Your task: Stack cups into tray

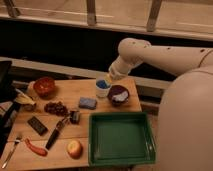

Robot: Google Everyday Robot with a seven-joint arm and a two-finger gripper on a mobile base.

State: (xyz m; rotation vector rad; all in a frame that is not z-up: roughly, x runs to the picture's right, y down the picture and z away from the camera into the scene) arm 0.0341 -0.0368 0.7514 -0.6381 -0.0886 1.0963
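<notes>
The gripper (108, 78) hung at the rim of the white cup (102, 90), which it held in the air near the purple bowl (118, 95), behind the green tray (120, 138).

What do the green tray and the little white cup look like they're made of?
The tray looks like moulded plastic: uniform dark green, soft sheen, raised rim. The cup seems plastic or ceramic, I can't tell which: smooth white outside, blue inside. The gripper holds it above the table.
</notes>
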